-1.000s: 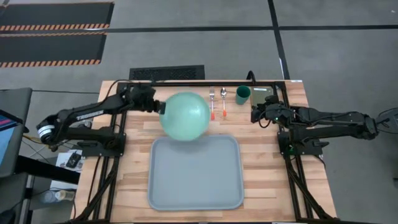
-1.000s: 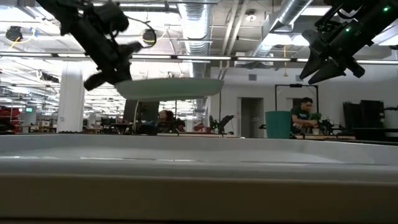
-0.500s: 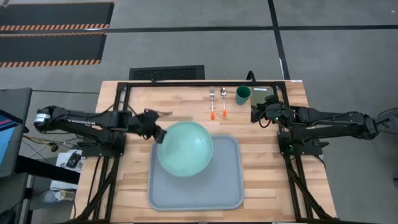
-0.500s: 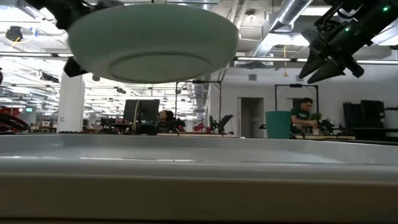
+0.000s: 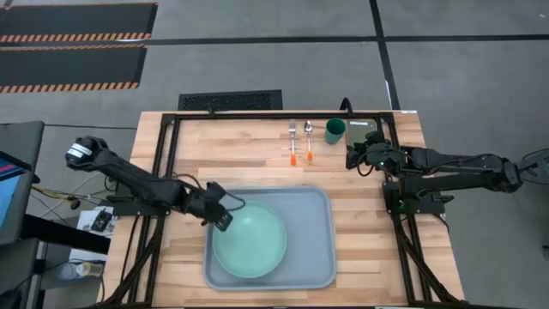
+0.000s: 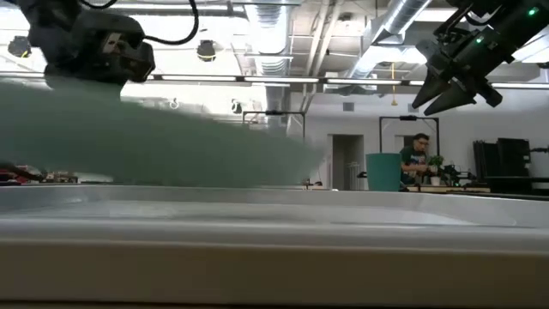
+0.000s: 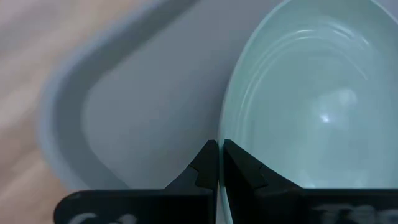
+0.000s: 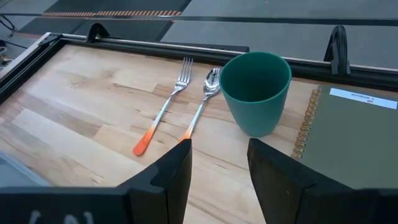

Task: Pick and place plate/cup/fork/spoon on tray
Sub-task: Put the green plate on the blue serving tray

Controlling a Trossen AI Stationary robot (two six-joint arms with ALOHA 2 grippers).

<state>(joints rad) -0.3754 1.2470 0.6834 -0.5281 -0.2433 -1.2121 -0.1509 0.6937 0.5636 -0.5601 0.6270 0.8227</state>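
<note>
The plate [image 5: 250, 241] sits low over the left half of the tray [image 5: 316, 257], right in front of the left tool [image 5: 220, 217], which pinches its rim edge-on. That thin rim hold suits a flat, wide dish: it leaves the underside free to settle flat on the tray floor. In the left wrist view the two dark fingers stand nearly together with only the rim between them, so the tool is clamped on the plate [image 7: 311, 106], with the tray wall [image 7: 68, 118] curving just beside it. Whether the plate already rests on the tray I cannot tell; the low view shows it tilted and blurred.

Well away, toward the far edge of the counter [image 5: 249, 154], the right tool [image 5: 351, 157] hovers with its fingers apart, holding nothing. Ahead of it stand the cup [image 8: 255, 91], the spoon [image 8: 202, 102] beside it, then the fork [image 8: 165, 109], likely lined up for its turn. A green notebook [image 8: 348, 134] lies next to the cup.
</note>
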